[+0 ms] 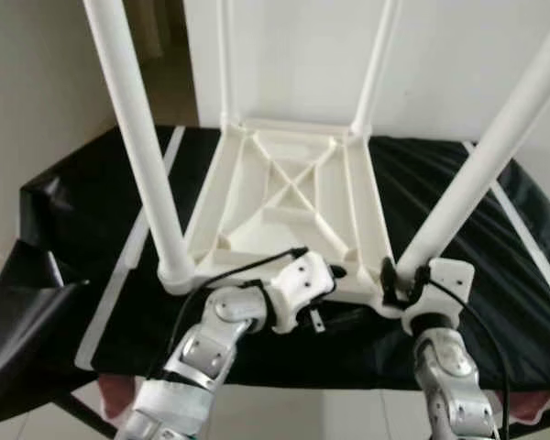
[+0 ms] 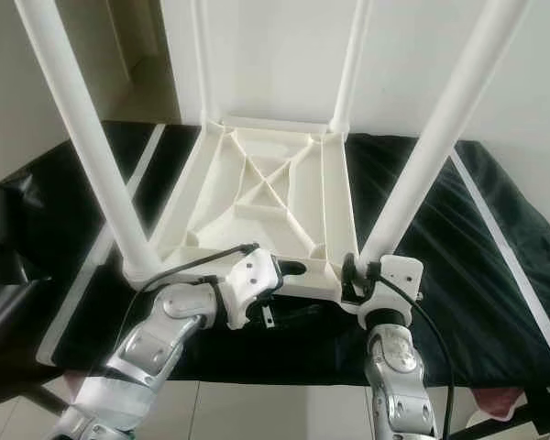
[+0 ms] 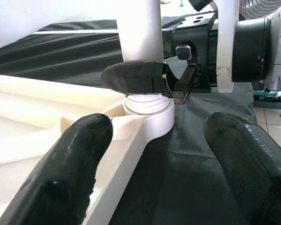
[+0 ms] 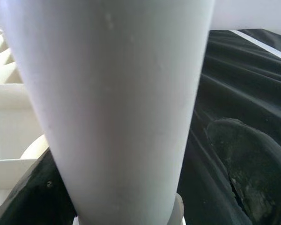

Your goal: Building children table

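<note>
A white children's table lies upside down on a black cloth, its legs pointing up. My right gripper is at the base of the near right leg, open around it just above the socket. In the right wrist view that leg stands between the two fingers. My left gripper is open at the table's near rim, beside the right one. One finger rests over the white rim; the other hangs over the cloth.
The near left leg rises steeply close to my left arm, and two far legs stand at the back by the wall. White stripes run along the cloth. The cloth drapes off the left edge toward tiled floor.
</note>
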Motion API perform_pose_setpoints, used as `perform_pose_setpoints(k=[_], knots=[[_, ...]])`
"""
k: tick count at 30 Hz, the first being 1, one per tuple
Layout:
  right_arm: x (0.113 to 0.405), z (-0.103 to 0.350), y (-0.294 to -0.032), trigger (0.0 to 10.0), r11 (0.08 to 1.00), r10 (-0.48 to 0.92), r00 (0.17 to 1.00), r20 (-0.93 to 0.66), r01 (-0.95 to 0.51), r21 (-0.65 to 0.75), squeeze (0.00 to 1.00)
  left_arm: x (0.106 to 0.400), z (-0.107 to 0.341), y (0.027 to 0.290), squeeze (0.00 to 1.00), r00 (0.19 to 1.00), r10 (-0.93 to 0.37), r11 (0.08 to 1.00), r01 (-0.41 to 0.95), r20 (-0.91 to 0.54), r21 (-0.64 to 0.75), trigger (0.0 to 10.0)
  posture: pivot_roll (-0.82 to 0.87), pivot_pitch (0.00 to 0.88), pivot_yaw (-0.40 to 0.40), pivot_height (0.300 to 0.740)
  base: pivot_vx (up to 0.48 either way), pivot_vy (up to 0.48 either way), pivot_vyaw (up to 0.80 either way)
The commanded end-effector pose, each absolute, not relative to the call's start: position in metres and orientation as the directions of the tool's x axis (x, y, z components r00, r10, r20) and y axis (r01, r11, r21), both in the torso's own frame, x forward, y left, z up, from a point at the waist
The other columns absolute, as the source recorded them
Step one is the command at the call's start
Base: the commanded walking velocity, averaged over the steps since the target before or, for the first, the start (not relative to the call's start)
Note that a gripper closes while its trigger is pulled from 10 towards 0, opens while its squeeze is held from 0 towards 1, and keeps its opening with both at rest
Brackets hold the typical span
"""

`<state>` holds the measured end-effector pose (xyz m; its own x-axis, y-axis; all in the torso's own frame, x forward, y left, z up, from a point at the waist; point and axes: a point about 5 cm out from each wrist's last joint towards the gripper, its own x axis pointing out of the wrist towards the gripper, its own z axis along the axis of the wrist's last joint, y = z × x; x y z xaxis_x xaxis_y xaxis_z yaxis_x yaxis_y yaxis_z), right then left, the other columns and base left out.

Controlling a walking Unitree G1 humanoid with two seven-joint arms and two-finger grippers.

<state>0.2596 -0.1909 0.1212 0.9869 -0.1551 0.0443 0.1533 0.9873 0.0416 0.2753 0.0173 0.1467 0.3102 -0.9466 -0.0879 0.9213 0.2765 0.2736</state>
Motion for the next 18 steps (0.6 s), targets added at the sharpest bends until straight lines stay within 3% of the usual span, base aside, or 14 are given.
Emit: perform_pose_setpoints(k=[1,11,18], knots=[[0.258,0.121,-0.192,10.0,0.993,-0.109,0.992,0.062,0.106,0.051,0.0,0.281,0.141,0.023,0.0,0.415,-0.906,0.385,0.887,-0.076,0.253,10.0,-0.05,0.0,0.004,0.74,0.0,0.0,0.0],[0.25,0.12,-0.192,10.0,0.997,0.064,0.994,0.087,-0.066,0.027,0.0,0.269,0.13,0.027,0.0,0.316,-0.942,0.284,0.93,-0.114,0.234,10.0,-0.04,0.0,0.014,0.74,0.0,0.0,0.0],[0.247,0.122,-0.199,10.0,0.983,0.181,0.981,0.073,-0.18,-0.018,0.0,0.266,0.129,0.029,0.0,0.301,-0.946,0.272,0.938,-0.118,0.215,10.0,-0.04,0.0,0.007,0.74,0.0,0.0,0.0]])
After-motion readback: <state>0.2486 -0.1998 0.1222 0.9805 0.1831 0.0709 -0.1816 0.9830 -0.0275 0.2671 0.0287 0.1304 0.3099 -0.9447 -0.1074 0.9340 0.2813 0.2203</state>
